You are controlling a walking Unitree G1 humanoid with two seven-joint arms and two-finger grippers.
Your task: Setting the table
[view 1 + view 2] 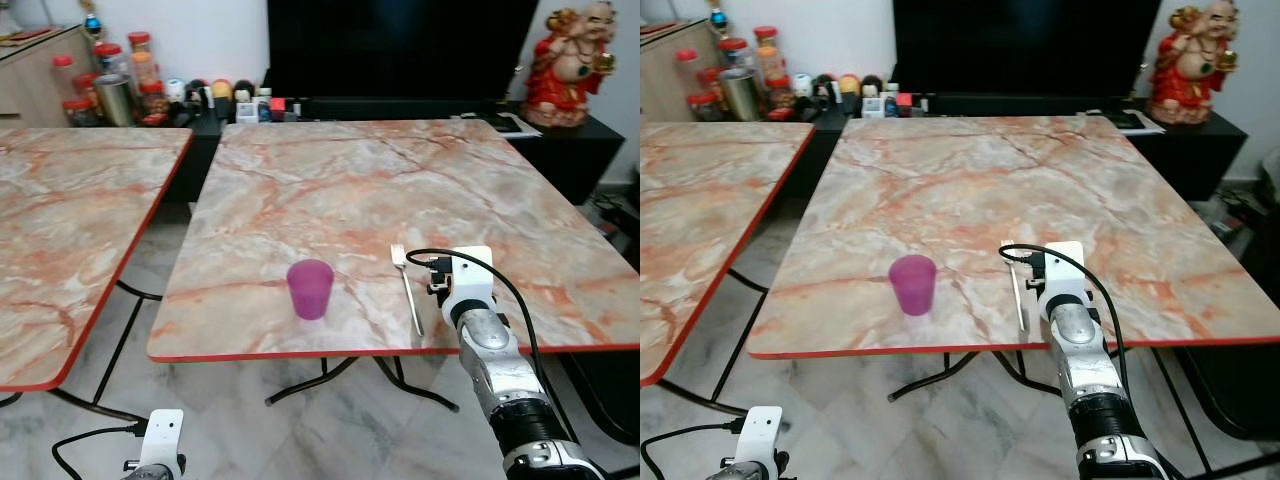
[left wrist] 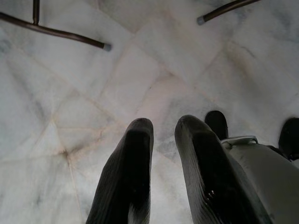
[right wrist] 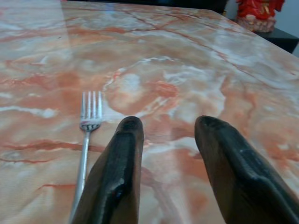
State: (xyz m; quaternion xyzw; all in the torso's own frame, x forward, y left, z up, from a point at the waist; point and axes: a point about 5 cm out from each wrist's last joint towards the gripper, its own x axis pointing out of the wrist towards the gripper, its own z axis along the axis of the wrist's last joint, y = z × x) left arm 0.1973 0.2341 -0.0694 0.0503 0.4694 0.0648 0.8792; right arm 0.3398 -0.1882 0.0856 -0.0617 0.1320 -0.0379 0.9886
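Observation:
A purple cup [image 1: 310, 288] stands upright near the front edge of the marble table [image 1: 330, 170]. To its right a silver fork [image 1: 408, 290] lies flat with its tines pointing away from me. My right gripper [image 3: 168, 127] hovers low over the tabletop just right of the fork [image 3: 87, 140]. It is open, with nothing between its fingers. The right arm's white wrist [image 1: 468, 285] reaches over the front edge. My left gripper [image 2: 164, 125] hangs idle above the floor, its fingers slightly apart and holding nothing.
A second marble table [image 1: 60, 220] stands to the left across a narrow gap. Behind are a dark TV cabinet with jars [image 1: 120, 80] and a red figurine [image 1: 572, 60]. Metal table legs [image 1: 310, 380] spread over the tiled floor.

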